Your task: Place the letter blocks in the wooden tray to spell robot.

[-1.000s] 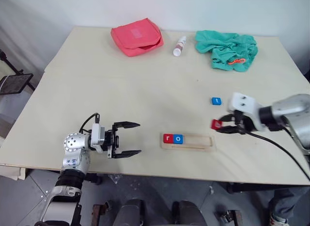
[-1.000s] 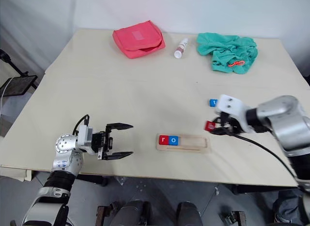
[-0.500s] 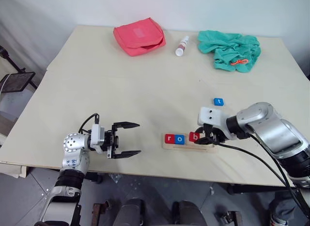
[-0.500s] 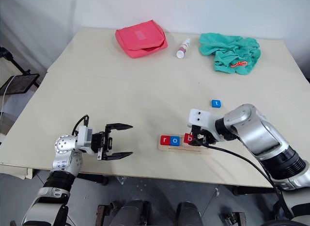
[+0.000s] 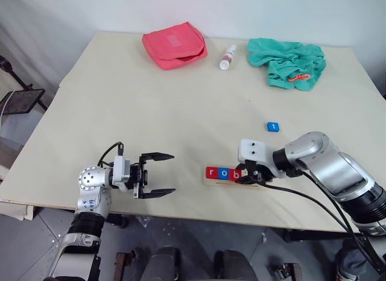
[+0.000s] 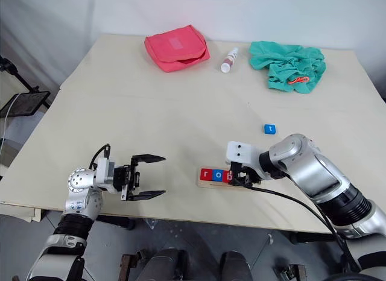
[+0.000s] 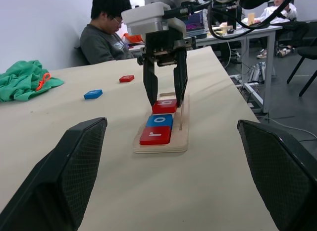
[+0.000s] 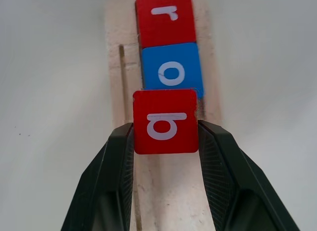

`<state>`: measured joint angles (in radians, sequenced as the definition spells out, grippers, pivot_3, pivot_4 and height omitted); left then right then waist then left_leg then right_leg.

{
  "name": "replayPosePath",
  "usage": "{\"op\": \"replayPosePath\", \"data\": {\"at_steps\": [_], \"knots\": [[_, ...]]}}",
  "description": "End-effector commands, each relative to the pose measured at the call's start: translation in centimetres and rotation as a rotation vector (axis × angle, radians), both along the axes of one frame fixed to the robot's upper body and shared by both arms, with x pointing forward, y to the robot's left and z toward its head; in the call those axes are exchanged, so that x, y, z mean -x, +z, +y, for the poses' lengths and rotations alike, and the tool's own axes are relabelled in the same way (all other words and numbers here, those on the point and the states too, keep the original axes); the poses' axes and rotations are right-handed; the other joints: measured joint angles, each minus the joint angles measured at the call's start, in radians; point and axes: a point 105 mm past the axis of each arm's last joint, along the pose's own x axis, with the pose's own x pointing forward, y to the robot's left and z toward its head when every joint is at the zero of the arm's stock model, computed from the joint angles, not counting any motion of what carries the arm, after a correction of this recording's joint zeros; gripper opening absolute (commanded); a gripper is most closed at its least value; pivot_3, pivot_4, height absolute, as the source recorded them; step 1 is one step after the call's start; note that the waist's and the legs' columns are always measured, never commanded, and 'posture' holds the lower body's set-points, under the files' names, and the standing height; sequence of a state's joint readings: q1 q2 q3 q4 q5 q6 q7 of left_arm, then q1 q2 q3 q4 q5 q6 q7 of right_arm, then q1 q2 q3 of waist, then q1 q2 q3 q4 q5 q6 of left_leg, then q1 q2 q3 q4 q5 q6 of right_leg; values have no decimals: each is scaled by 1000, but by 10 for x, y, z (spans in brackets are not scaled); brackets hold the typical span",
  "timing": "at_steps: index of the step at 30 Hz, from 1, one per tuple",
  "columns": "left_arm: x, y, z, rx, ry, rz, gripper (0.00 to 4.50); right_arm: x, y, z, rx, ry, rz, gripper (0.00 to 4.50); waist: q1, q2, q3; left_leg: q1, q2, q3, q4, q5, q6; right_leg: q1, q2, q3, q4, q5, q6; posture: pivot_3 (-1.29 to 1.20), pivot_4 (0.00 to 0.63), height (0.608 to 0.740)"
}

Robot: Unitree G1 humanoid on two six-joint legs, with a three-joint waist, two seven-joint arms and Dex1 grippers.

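The right gripper [image 8: 166,137] has carried the red b block [image 8: 166,121] to the wooden tray [image 7: 182,134], apparently still pinching it beside the blue o [image 8: 171,72]; release comes next. The left gripper [image 5: 158,173] idles open.

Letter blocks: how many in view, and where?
5. Red r, blue o and red b are on the wooden tray, the b between the right hand's fingers. Blue t and another red block lie loose on the table.
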<state>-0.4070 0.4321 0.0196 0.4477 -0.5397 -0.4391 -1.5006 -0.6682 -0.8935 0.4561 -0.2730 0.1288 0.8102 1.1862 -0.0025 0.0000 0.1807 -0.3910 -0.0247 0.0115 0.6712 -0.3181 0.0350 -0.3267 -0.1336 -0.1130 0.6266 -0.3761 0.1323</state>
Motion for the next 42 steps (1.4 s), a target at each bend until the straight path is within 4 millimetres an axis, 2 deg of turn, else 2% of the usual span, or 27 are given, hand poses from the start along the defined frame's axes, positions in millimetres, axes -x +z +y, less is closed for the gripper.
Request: {"op": "replayPosePath", "data": {"at_steps": [1, 6, 11, 13, 22, 26, 32, 36, 42], "knots": [[6, 0, 0, -21, -29, -27, 4500, 2, 3, -2, 20, 17, -31, 2775, 0, 0, 0, 0, 0, 0, 0, 0, 0, 0, 0, 0, 0, 0, 0, 0, 150, 740], [7, 0, 0, -17, -28, -25, 4500, 0, 6, -4, 20, 10, -45, 4486, 0, 0, 0, 0, 0, 0, 0, 0, 0, 0, 0, 0, 0, 0, 0, 0, 150, 740], [6, 0, 0, -14, -26, -26, 4500, -2, 22, 6, -57, -8, -70, 4486, 0, 0, 0, 0, 0, 0, 0, 0, 0, 0, 0, 0, 0, 0, 0, 0, 150, 740], [6, 0, 0, -14, -27, -25, 4500, 5, 27, 10, -89, 25, -56, 4486, 0, 0, 0, 0, 0, 0, 0, 0, 0, 0, 0, 0, 0, 0, 0, 0, 150, 740], [6, 0, -1, -11, -29, -23, 4500, 12, 28, 9, -111, 21, -56, 4486, 0, 0, 0, 0, 0, 0, 0, 0, 0, 0, 0, 0, 0, 0, 0, 0, 150, 740], [6, -1, -1, -12, -28, -21, 4500, 25, 29, 12, -147, 48, 0, 3624, 1, 0, 0, 0, 0, 0, 0, 0, 0, 0, 0, 0, 0, 0, 0, 0, 150, 740], [6, -1, -1, -12, -28, -18, 4500, 29, 28, 15, -167, 47, 11, 1517, 1, 0, 0, 0, 0, 0, 0, 0, 0, 0, 0, 0, 0, 0, 0, 0, 150, 740], [6, -1, -2, -12, -29, -18, 4500, 27, 21, 16, -164, 24, 32, 89, 1, 0, 0, 0, 0, 0, 0, 0, 0, 0, 0, 0, 0, 0, 0, 0, 150, 740], [8, -1, -1, -13, -29, -17, 4500, 20, 13, 16, -152, 4, 32, 40, 0, 0, 0, 0, 0, 0, 0, 0, 0, 0, 0, 0, 0, 0, 0, 0, 150, 740]]}}
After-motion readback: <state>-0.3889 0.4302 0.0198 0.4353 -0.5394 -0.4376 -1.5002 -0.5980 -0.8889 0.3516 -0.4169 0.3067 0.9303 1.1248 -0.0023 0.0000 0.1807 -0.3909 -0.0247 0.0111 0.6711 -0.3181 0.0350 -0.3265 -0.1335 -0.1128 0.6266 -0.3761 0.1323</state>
